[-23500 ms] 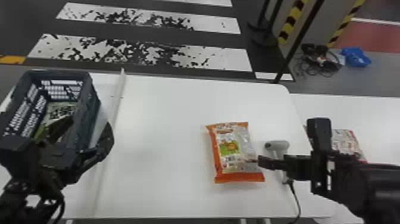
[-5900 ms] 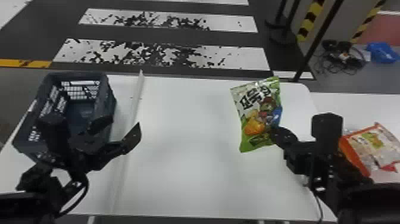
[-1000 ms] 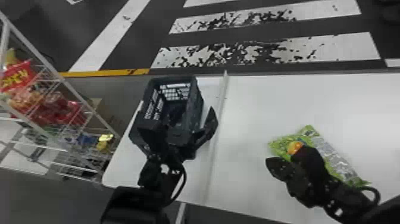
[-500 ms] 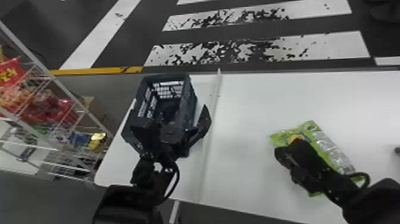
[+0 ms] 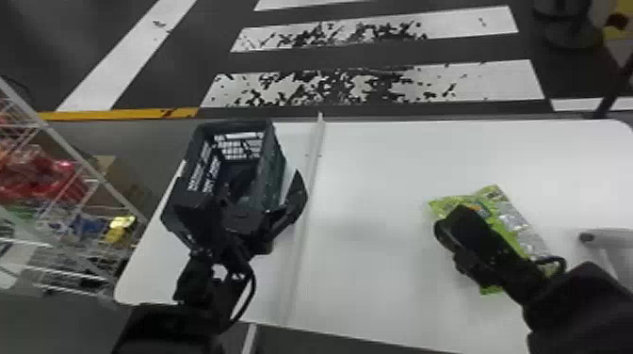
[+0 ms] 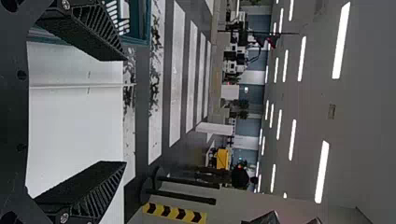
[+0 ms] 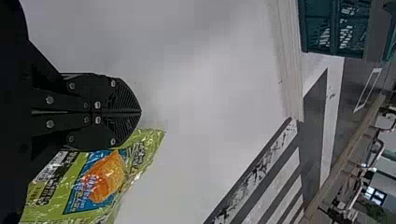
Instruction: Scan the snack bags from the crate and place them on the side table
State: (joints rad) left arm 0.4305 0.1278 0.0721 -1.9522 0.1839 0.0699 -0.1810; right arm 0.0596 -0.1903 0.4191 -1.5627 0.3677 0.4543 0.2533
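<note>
The crate (image 5: 272,174) stands on the worktop (image 5: 377,287), left of the strip (image 5: 316,141), probably to separate stock from scanning. The left gripper (image 6: 125,111) is at the crate, jaws spread, seemingly for picking. Beyond the strip, the right gripper (image 7: 140,112) has jaws clenched on the bag (image 5: 511,219), which lies flat, presumably for the scanner (image 5: 607,237) near it.

Black left arm (image 5: 162,329) at lower left, black right arm (image 5: 584,310) at lower right, each with a looped black cable (image 5: 252,299); flat black ridged fingers (image 5: 297,197), round silver screws (image 7: 50,100).
</note>
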